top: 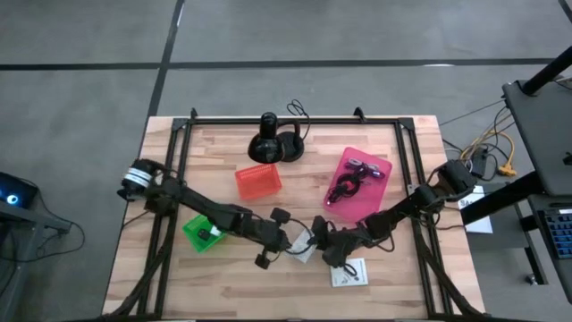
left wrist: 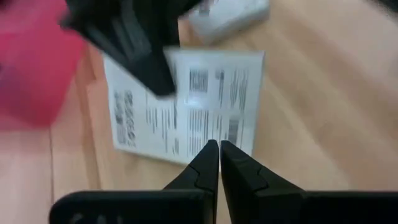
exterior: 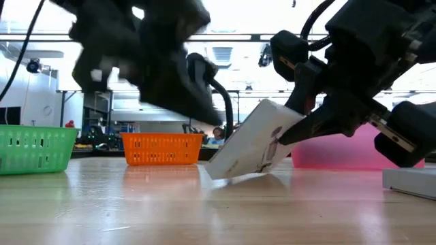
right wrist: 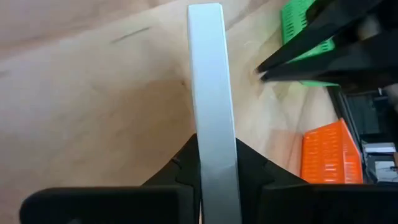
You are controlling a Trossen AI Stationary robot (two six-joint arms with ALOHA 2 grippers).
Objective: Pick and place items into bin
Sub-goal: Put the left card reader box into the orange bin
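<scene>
Gripping: the right gripper (right wrist: pixel 214 165) is clamped on the thin edge of a white printed card (right wrist: pixel 209 93), one dark finger pressed to each flat face.
Card, low view: the same card (exterior: pixel 253 146) is tilted, its lower edge on the worktop (exterior: pixel 204 211) and its raised end at the right gripper (exterior: pixel 289 136); print shows on its face.
Card, left wrist view: only here does the card's face (left wrist: pixel 211 102) read as blocks of fine text, just ahead of the left gripper (left wrist: pixel 219 163), whose pointed fingers are pressed together with nothing between them.
High view: both grippers meet near the middle of the worktop's near half; a second white card (top: pixel 349 272) lies flat just beside the right gripper (top: pixel 319 248).
Bins: a pink smooth-walled bin (top: pixel 359 183) sits beyond the right gripper, holding a dark cable and a purple strap; an orange mesh basket (top: pixel 258 181) and a green mesh basket (top: pixel 204 232) lie on the left gripper's (top: pixel 284 240) side.
Surface: pale wooden planks, lightly glossy.
</scene>
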